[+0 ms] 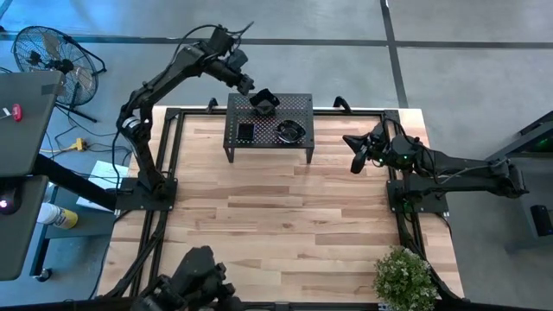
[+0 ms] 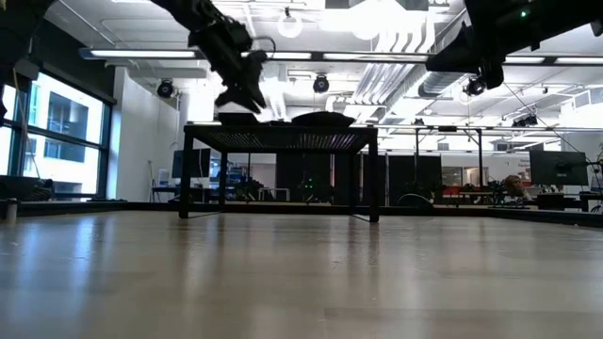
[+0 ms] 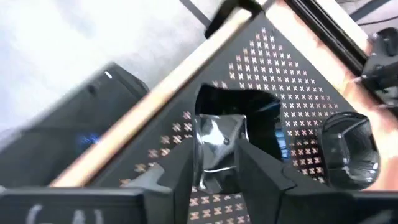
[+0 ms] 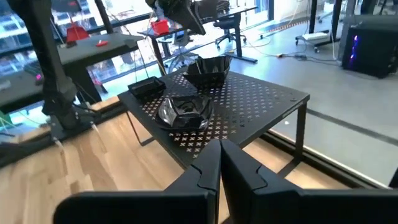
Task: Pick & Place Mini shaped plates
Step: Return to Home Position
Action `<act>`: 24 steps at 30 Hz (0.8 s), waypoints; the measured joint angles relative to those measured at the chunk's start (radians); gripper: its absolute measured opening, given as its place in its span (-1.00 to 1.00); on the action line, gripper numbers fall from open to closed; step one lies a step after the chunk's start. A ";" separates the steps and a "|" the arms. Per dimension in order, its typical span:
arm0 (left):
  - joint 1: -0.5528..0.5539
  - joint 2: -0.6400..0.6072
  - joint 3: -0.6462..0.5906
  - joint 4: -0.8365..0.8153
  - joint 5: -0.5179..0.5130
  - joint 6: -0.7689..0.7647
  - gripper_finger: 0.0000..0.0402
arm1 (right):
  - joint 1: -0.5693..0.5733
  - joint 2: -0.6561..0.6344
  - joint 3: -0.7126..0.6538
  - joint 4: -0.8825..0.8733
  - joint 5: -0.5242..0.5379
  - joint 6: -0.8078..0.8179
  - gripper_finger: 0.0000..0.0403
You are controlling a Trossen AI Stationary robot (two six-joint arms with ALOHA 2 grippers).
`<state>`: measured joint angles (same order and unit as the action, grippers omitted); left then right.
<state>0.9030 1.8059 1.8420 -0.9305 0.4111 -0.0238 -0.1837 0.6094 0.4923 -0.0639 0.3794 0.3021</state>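
Three glossy black mini plates sit on the black perforated rack (image 1: 301, 110) at the table's far side. An angular one (image 1: 264, 101) (image 4: 208, 67) rests near the rack's far edge, a square one (image 1: 245, 131) (image 4: 144, 86) at its near left, and a wavy-rimmed one (image 1: 290, 130) (image 4: 183, 112) at its near right. My left gripper (image 1: 249, 86) (image 4: 186, 18) hovers open just above the angular plate (image 3: 219, 140), which shows in the gap between its fingers. My right gripper (image 1: 355, 162) (image 4: 219, 152) is shut and waits in the air right of the rack.
The rack (image 2: 283, 132) stands on legs with open space beneath it. Bare wood tabletop (image 1: 276, 216) stretches from the rack to the near edge. A potted plant (image 1: 404, 276) sits at the near right corner and a camera mount (image 1: 197, 281) at the near edge.
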 joint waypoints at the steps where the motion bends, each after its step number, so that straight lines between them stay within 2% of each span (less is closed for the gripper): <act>1: -0.003 -0.015 -0.001 0.007 -0.017 0.015 -0.45 | 0.000 0.000 0.000 -0.001 0.001 -0.016 -0.97; 4: -0.035 -0.085 -0.068 0.107 -0.037 0.021 -0.66 | 0.000 0.000 0.000 0.001 0.022 -0.015 -0.97; 7: -0.071 -0.193 -0.245 0.282 -0.002 0.023 -0.93 | 0.000 0.000 0.000 0.017 0.032 -0.019 -0.97; 13: -0.127 -0.491 -0.729 0.696 -0.045 -0.054 -0.97 | 0.000 0.000 0.000 0.053 -0.059 -0.080 -0.99; 16: -0.148 -0.662 -0.927 0.836 -0.063 -0.083 -0.98 | -0.006 0.001 0.000 0.074 -0.136 -0.101 -0.99; 20: -0.185 -0.887 -1.107 0.851 -0.123 -0.086 -0.99 | -0.060 0.006 0.000 0.080 -0.273 -0.124 -0.99; 24: -0.205 -1.062 -1.207 0.703 -0.134 -0.112 -0.98 | -0.135 -0.013 0.000 0.082 -0.386 -0.172 -0.99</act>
<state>0.6975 0.7440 0.6345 -0.2272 0.2771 -0.1361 -0.3192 0.5962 0.4927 0.0182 -0.0064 0.1303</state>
